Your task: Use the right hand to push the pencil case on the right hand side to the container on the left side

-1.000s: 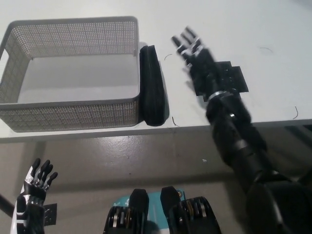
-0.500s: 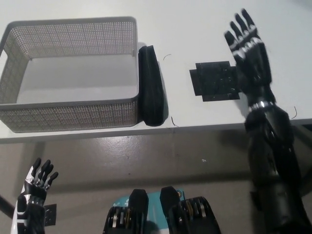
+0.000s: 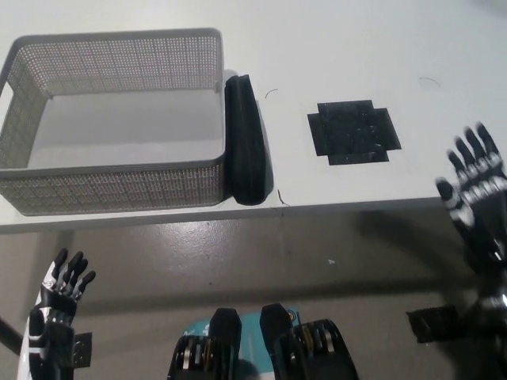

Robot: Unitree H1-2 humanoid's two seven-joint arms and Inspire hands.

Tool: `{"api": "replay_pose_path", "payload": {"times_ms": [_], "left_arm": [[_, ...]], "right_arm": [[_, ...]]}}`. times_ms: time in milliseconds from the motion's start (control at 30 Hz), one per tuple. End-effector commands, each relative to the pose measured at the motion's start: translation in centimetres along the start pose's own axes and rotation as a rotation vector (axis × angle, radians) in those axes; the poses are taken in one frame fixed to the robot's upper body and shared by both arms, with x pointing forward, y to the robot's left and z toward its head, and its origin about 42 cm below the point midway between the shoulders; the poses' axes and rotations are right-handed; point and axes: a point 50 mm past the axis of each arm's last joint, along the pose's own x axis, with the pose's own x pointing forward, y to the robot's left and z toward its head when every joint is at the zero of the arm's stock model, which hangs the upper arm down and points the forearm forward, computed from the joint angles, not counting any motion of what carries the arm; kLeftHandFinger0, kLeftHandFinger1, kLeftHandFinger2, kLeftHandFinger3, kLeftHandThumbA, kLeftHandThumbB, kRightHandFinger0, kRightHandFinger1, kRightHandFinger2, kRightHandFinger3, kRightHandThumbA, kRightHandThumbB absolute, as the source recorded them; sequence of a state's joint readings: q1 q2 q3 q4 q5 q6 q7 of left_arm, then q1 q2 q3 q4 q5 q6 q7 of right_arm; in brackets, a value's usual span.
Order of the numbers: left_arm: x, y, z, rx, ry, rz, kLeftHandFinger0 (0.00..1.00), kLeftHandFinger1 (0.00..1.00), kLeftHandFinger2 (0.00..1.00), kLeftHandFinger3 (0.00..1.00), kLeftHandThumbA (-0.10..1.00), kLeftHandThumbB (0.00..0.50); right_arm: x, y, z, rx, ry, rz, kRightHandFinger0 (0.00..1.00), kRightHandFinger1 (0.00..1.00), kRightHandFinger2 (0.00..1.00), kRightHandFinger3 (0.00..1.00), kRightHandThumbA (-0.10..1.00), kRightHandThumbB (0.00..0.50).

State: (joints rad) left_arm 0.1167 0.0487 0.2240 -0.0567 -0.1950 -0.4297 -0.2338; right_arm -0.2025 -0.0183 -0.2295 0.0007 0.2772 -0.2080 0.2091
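Now the black fabric pencil case [image 3: 243, 139] lies against the grey mesh wire container [image 3: 119, 119] on the white worktop [image 3: 333, 47].
Black right robot hand [image 3: 474, 194] open at the worktop's right edge; white left robot hand [image 3: 57, 305] open, low left.

Matt black cloth pencil case [image 3: 245, 142], grey mesh container [image 3: 119, 190]

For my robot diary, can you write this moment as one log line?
pencil case: against basket | right robot hand: open, at table edge | left robot hand: open, resting low
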Motion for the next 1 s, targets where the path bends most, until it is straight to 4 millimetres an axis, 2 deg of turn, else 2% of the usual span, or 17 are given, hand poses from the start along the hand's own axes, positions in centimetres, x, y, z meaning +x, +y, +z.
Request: {"api": "replay_pose_path", "payload": {"times_ms": [0, 133, 200, 400, 533, 967], "left_arm": [[2.2, 0.8, 1.6, 0.033, -0.105, -0.033, 1.00, 1.00, 1.00, 1.00, 1.00, 0.422], [2.2, 0.9, 1.6, 0.046, -0.108, -0.029, 1.00, 1.00, 1.00, 1.00, 1.00, 0.404], [2.3, 0.9, 1.6, 0.035, -0.107, -0.024, 1.00, 1.00, 1.00, 1.00, 1.00, 0.420], [2.4, 1.0, 1.6, 0.038, -0.111, -0.011, 1.00, 1.00, 1.00, 1.00, 1.00, 0.421], [2.5, 1.0, 1.5, 0.032, -0.111, -0.009, 1.00, 1.00, 1.00, 1.00, 1.00, 0.421], [3.1, 0.8, 1.5, 0.036, -0.120, -0.012, 1.00, 1.00, 1.00, 1.00, 1.00, 0.420]], "right_arm": [[-3.3, 1.5, 6.2, -0.038, -0.144, 0.190, 1.00, 1.00, 1.00, 1.00, 1.00, 0.301], [-4.5, 1.2, 5.0, -0.037, -0.087, 0.209, 1.00, 1.00, 1.00, 1.00, 1.00, 0.275], [-4.9, 1.1, 4.4, -0.044, -0.061, 0.213, 1.00, 1.00, 1.00, 1.00, 1.00, 0.276], [-5.4, 1.4, 3.1, -0.046, 0.002, 0.226, 1.00, 1.00, 1.00, 1.00, 1.00, 0.276], [-5.2, 1.7, 2.7, -0.040, 0.015, 0.231, 1.00, 1.00, 1.00, 1.00, 1.00, 0.258], [-4.2, 1.9, 2.3, -0.020, 0.031, 0.218, 1.00, 1.00, 1.00, 1.00, 1.00, 0.266]]}}
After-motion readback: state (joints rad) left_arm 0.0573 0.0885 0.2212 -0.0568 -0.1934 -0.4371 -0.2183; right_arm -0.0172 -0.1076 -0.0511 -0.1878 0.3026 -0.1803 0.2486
